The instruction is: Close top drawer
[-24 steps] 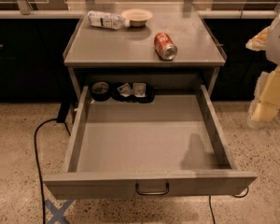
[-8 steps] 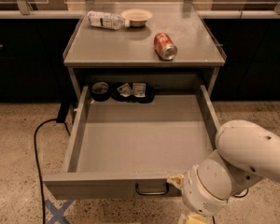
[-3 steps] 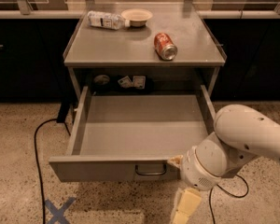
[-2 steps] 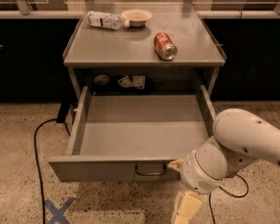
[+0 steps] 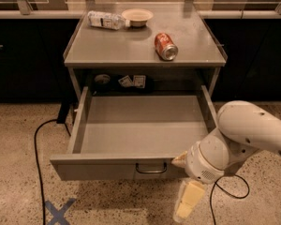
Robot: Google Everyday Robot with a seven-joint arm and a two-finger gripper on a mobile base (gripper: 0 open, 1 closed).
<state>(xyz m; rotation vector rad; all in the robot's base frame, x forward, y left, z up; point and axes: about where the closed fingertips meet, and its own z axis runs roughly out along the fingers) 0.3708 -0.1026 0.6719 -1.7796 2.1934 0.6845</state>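
The top drawer (image 5: 140, 130) of the grey metal cabinet stands pulled out towards me, wide and shallow. Its flat front panel (image 5: 98, 168) carries a small dark wire handle (image 5: 151, 168) at the centre. My gripper (image 5: 187, 184) is at the right end of that front panel, low and just right of the handle, and its cream tip touches the panel. The white arm (image 5: 253, 130) reaches in from the right. A dark round thing (image 5: 102, 79) and small packets (image 5: 133, 81) lie at the back of the drawer, partly under the cabinet top.
On the cabinet top (image 5: 107, 46) lie a red soda can (image 5: 166, 46) on its side, a plastic bottle (image 5: 105, 20) and a pale bowl (image 5: 137, 17). A black cable (image 5: 37, 149) runs over the floor at left. A blue tape cross (image 5: 58, 211) marks the floor. Dark counters stand behind.
The arm came in from the right and met the drawer front. The drawer has slid part of the way in since the earliest frame. Over the last second little has moved.
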